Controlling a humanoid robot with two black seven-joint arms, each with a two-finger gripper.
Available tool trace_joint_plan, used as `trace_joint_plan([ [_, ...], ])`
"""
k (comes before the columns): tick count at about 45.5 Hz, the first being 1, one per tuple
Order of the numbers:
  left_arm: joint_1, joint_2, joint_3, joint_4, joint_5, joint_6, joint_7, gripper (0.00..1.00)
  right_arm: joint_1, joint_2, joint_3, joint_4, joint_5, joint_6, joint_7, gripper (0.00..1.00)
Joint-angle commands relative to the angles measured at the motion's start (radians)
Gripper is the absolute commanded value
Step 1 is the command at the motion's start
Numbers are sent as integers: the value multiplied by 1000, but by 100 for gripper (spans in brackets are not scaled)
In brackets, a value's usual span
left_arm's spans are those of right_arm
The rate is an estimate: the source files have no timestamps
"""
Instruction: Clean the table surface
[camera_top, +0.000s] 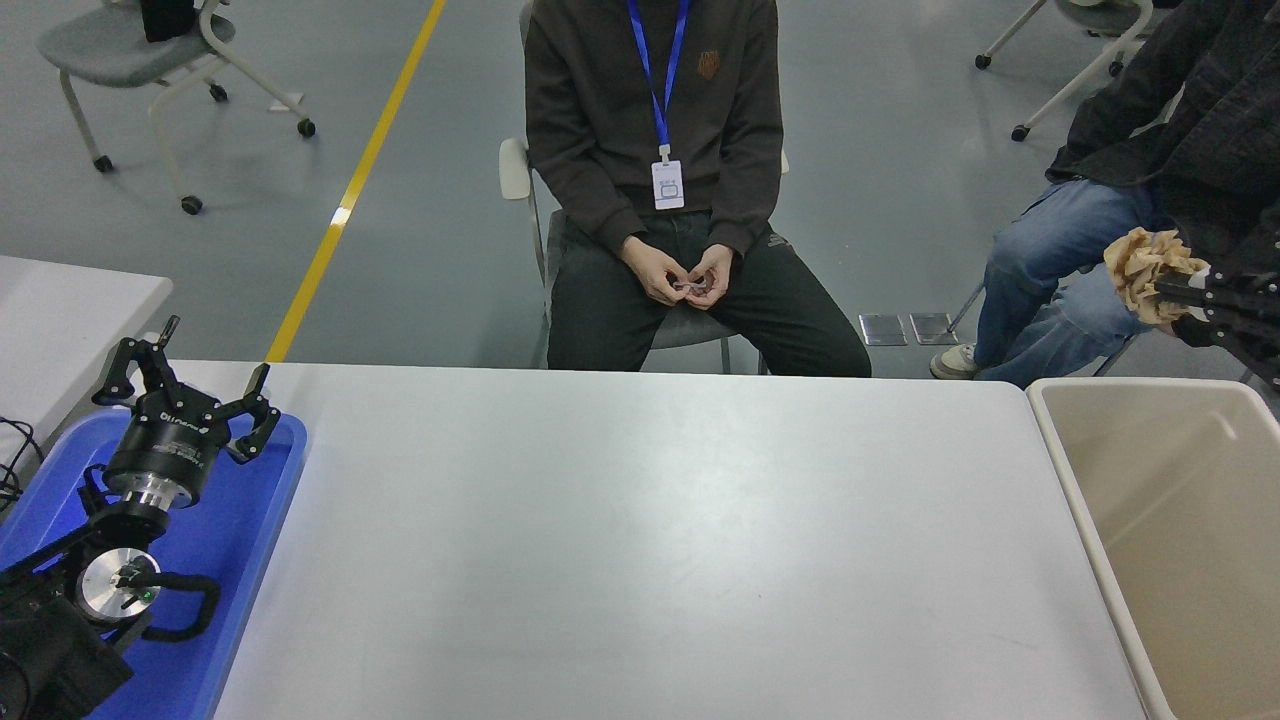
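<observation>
On the table surface (640, 540) the tray (245, 560) lies at the left edge under the left gripper (190, 385), the bin (1180, 540) stands just beyond the right edge, and the right gripper (1185, 292) holds the crumpled paper (1140, 268) above the bin's far side.

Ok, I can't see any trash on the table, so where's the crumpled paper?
In the head view it's at the far right, held in the right gripper as a brown paper wad, above the beige bin's far edge, in front of a seated person's knees.
</observation>
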Motion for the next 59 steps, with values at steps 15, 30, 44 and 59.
trace_joint_plan([
  [15,0,0,-1,0,0,0,1,100,-185,107,-8,-385,9,70,63,0],
  [30,0,0,1,0,0,0,0,100,-238,343,-54,-667,-8,64,62,0],
  [44,0,0,1,0,0,0,0,100,-169,616,-204,-935,-8,31,63,0],
  [59,0,0,1,-1,0,0,0,100,-143,824,-381,-1031,-8,-291,60,0],
])
